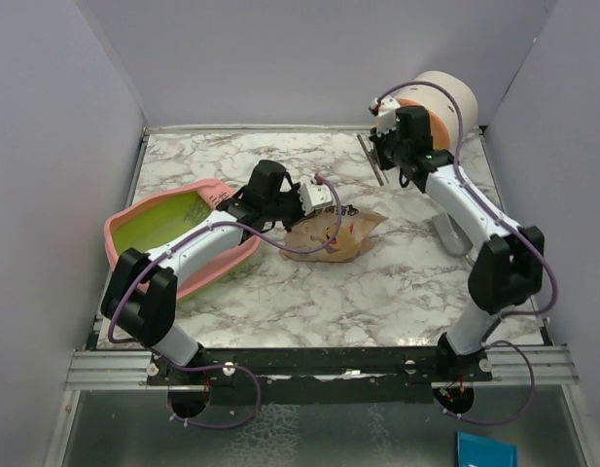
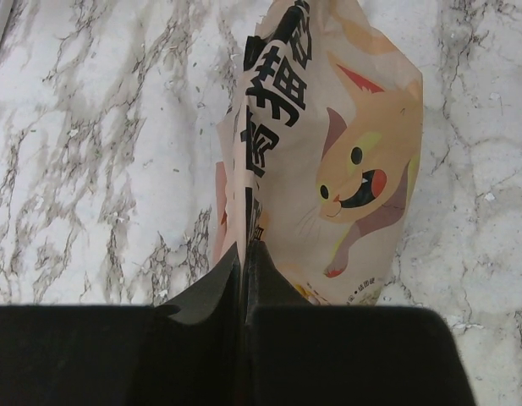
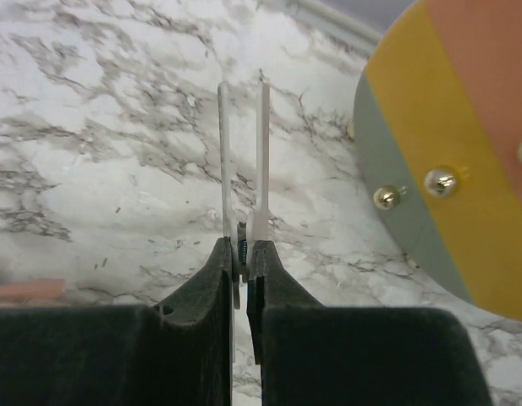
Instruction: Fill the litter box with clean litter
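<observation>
The litter box (image 1: 149, 222), a pink tray with a yellow-green inside, lies at the left, partly under my left arm. The tan cat-printed pouch (image 1: 346, 233) lies on the marble to its right. My left gripper (image 1: 327, 216) is shut on the pouch's back edge; in the left wrist view the jaws (image 2: 244, 249) pinch a fold of the pouch (image 2: 345, 152). The litter itself is hidden inside. My right gripper (image 1: 385, 156) is at the back right, shut on a thin white spring clip (image 3: 262, 152) held above the table.
The round cream-orange-yellow drawer unit (image 1: 445, 107) stands at the back right, close to my right gripper, and also shows in the right wrist view (image 3: 447, 152). A grey metal scoop (image 1: 445, 232) lies beside my right arm. Grey walls enclose the table.
</observation>
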